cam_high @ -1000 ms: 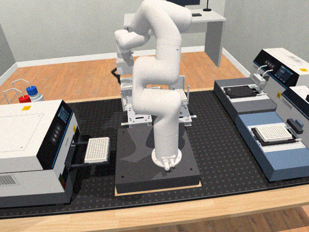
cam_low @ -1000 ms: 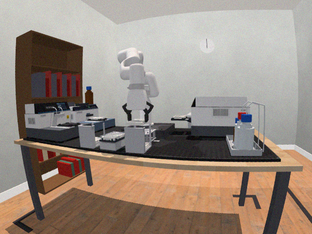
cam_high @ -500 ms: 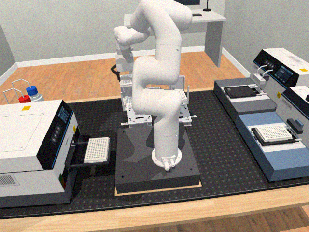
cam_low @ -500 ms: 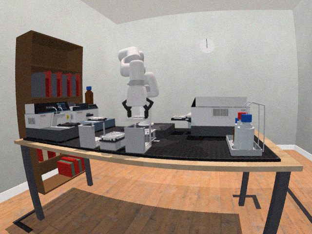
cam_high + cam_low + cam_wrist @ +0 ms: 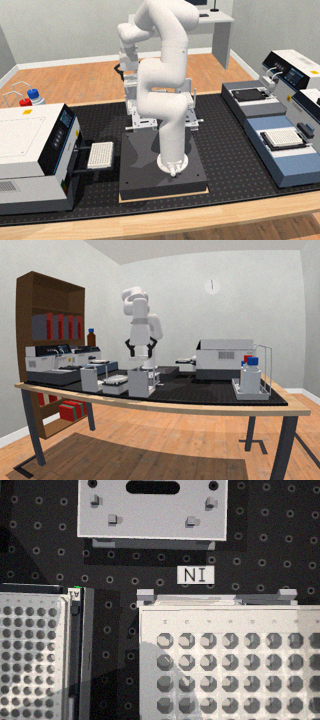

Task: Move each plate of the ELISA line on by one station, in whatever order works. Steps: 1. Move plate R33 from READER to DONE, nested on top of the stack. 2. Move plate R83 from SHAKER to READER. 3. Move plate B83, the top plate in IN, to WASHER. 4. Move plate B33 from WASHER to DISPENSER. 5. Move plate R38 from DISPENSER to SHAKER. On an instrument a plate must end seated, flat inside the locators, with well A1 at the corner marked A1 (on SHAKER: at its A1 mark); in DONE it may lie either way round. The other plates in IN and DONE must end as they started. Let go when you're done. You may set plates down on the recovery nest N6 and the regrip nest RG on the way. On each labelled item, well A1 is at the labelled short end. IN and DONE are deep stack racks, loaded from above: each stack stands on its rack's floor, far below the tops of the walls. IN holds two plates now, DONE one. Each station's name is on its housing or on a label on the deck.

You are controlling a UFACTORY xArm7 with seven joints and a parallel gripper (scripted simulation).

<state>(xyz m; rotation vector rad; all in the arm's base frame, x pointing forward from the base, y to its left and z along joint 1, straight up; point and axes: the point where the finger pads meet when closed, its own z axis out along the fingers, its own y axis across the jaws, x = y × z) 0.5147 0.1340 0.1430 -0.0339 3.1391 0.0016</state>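
My gripper (image 5: 140, 355) is shut on a white well plate (image 5: 138, 358) (image 5: 230, 665) (image 5: 130, 82) and holds it level in the air, above the rack (image 5: 138, 383) by the IN label (image 5: 195, 575). The plate's own label does not show. In the wrist view the held plate fills the lower right and hides the fingers. Another white plate (image 5: 30, 655) (image 5: 115, 379) sits to the left on a station with an A1 mark. A plate (image 5: 100, 155) lies on the tray of the big instrument at the left. A plate (image 5: 284, 137) sits on the blue station at the right. The grey station's black nest (image 5: 248, 94) is empty.
A grey nest with locator pegs (image 5: 152, 510) lies beyond the IN label. A second rack (image 5: 89, 379) stands left of the plate station. A bottle rack (image 5: 250, 384) stands at the deck's far corner. The arm's base block (image 5: 144, 165) fills the deck's middle.
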